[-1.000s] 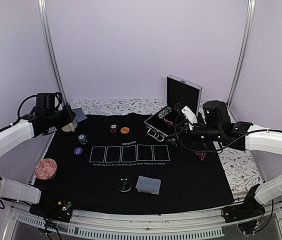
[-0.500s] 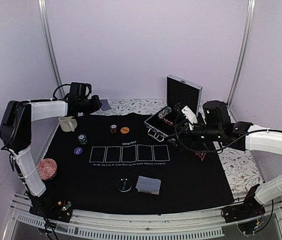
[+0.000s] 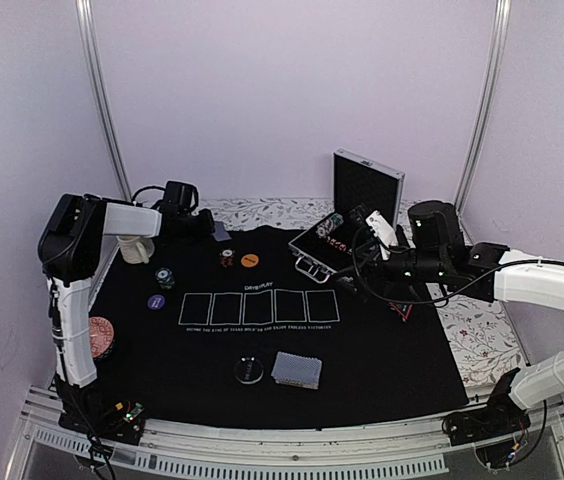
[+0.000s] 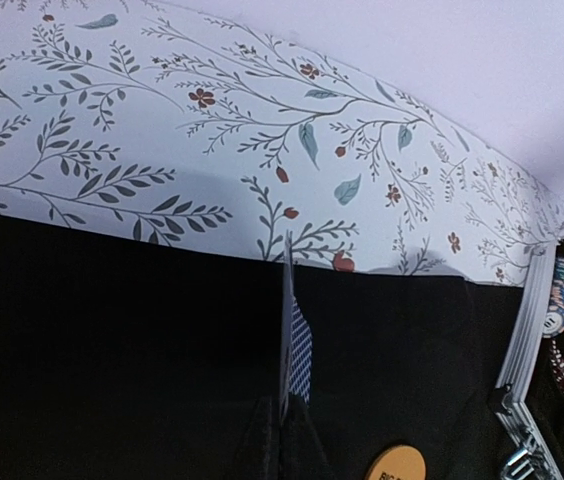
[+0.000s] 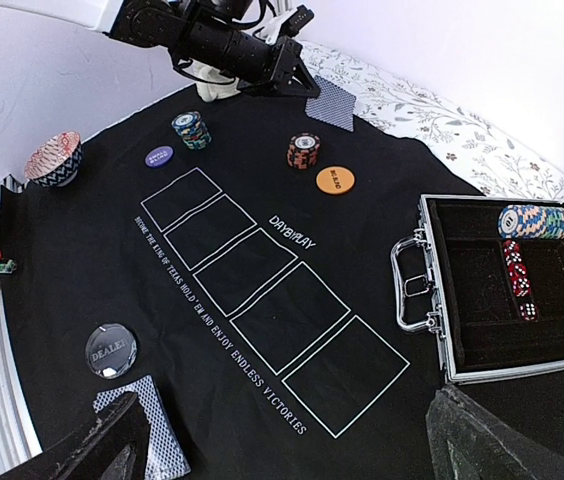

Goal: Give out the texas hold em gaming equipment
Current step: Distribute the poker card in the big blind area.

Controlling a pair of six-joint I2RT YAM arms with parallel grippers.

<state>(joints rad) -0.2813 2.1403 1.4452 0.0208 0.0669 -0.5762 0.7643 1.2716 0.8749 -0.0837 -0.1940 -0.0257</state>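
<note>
**Black felt layout, Texas Hold'em set, partly laid out**

Black mat (image 5: 82,260) on the desk, printed in white with five card boxes, the mark "DAYBYPLAY" and a line that reads in part "TEXAS HOLD'EM ... ENJOY ENDLESS VICTORIES".

- Left claw (image 4: 284,420): closed on one playing card (image 4: 300,350), seen edge-on with its blue-patterned back showing. It is held over the mat's far edge, where the floral cloth (image 4: 162,110) begins.
- Right claw (image 5: 284,430): jaws wide apart and empty, above the mat's right side.
- Card deck (image 3: 296,370): face down at the near edge, just beside a clear disc (image 5: 111,350) marked "DEALER".
- Orange disc (image 5: 335,180): dark lettering too small to read. It lies beside a red-striped chip stack (image 5: 304,150).
- Purple disc (image 5: 159,156): near a green-blue chip stack (image 5: 191,129).
- Red-edged triangle marker (image 3: 402,310): on the right of the mat.
- Aluminium case (image 5: 442,290): open, with chip rolls inside.
- Cream mug (image 3: 137,248) and patterned bowl (image 5: 54,158): at the left.
</note>
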